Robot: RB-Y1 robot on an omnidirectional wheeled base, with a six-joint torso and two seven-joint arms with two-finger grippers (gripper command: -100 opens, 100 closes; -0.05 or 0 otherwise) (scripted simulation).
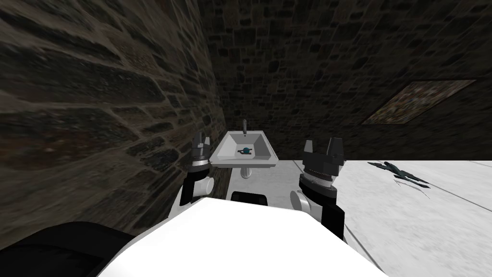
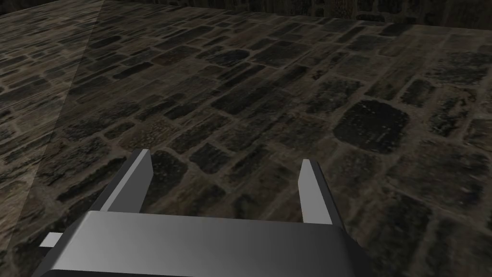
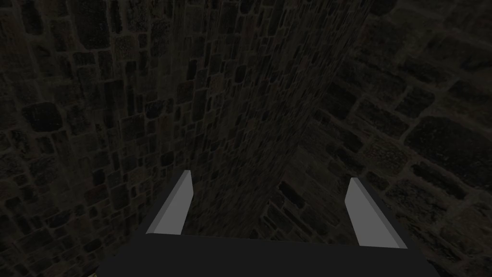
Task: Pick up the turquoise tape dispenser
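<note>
The small tape dispenser (image 1: 246, 151) is lying in the white sink (image 1: 226, 162), probably light, rigid and slick, best pinched across its narrow sides, while the left gripper (image 1: 201, 139) and right gripper (image 1: 322, 144) are hovering with fingers spread wide, empty.

Dim light falls on rough, dark stone walls: one runs along the left (image 1: 96, 96), another closes the far side (image 1: 312, 57). In their corner stands a white pedestal sink (image 1: 260, 144) with a dark faucet (image 1: 244, 126). A pale, marbled floor (image 1: 408, 216) spreads right; a framed picture (image 1: 418, 102) hangs far right.
</note>
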